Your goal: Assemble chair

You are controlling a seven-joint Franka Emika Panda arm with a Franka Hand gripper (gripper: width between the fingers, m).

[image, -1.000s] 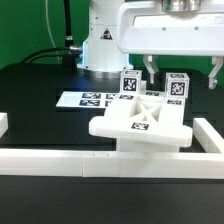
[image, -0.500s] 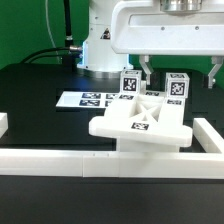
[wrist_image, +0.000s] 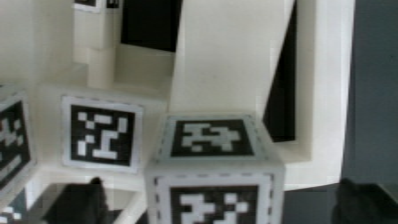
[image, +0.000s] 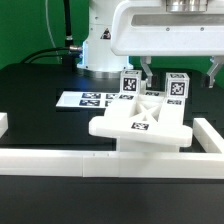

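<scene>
The partly built chair (image: 143,122) is a stack of white tagged slabs by the front rail, with a cross-braced frame on top. Two cube-ended legs stand upright behind it, the left leg (image: 130,84) and the right leg (image: 177,87). My gripper (image: 181,72) hangs open over the right leg, one finger on each side and apart from it. In the wrist view that leg's tagged cube (wrist_image: 215,142) fills the space inside my gripper (wrist_image: 222,198), with dark gaps between it and both fingertips (wrist_image: 86,195). The other leg's tag (wrist_image: 100,132) shows beside it.
The marker board (image: 88,100) lies flat on the black table behind the chair parts. A white border rail (image: 60,163) runs along the front, with a side piece (image: 210,135) at the exterior view's right. The robot's base (image: 100,45) stands at the back.
The hand has sunk very slightly over the legs. The chair parts have not moved.
</scene>
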